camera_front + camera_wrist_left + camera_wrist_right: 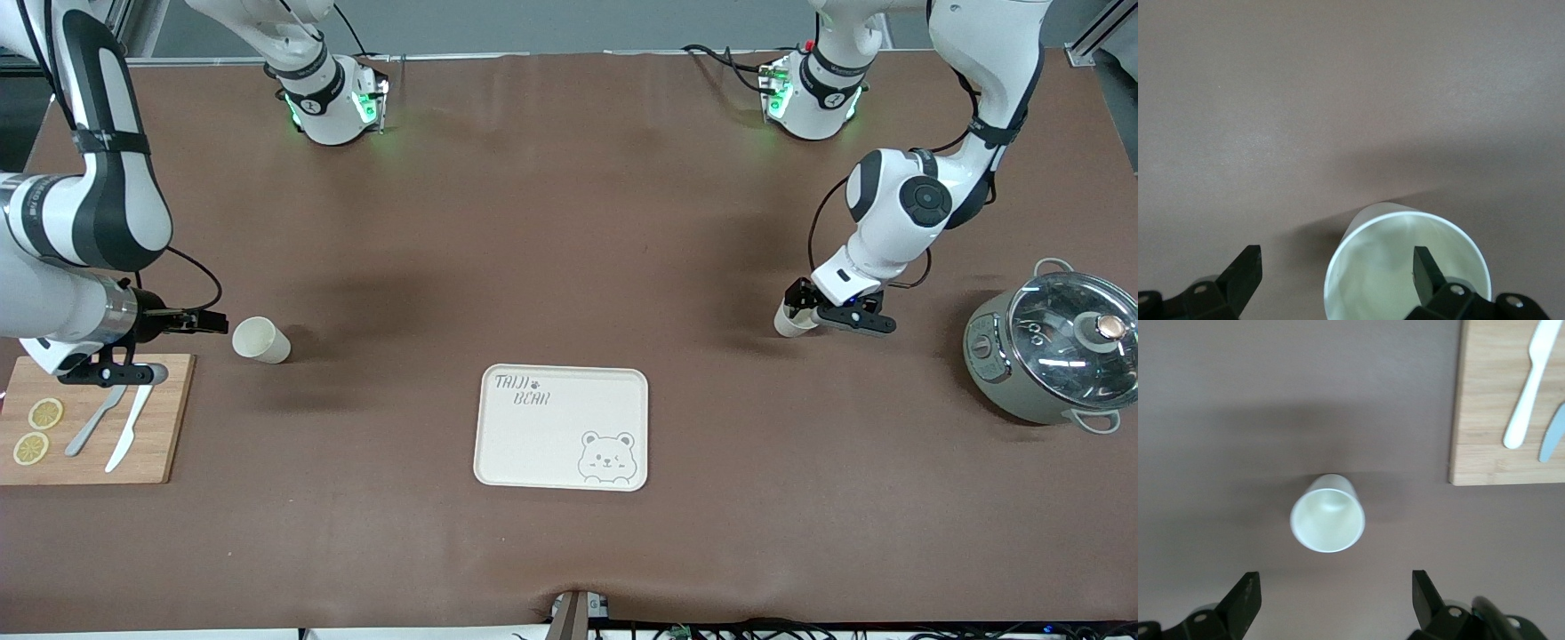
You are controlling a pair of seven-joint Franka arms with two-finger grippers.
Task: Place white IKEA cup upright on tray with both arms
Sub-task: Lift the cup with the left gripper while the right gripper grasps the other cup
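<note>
Nearest you, the cream tray (562,427) lies flat and bare on the brown tabletop (569,222), wide open room around every edge. One white cup (261,340) stands upright toward the right arm's end, just beside the wooden cutting board (98,422). Your right hand (209,322) is released, fingers spread, mouth facing that cup. Toward the left arm's end, your left hand (813,307) is also released, one finger (1426,270) inside a second cup's (1405,267) rim. A pot (1053,351) sits well apart.
</note>
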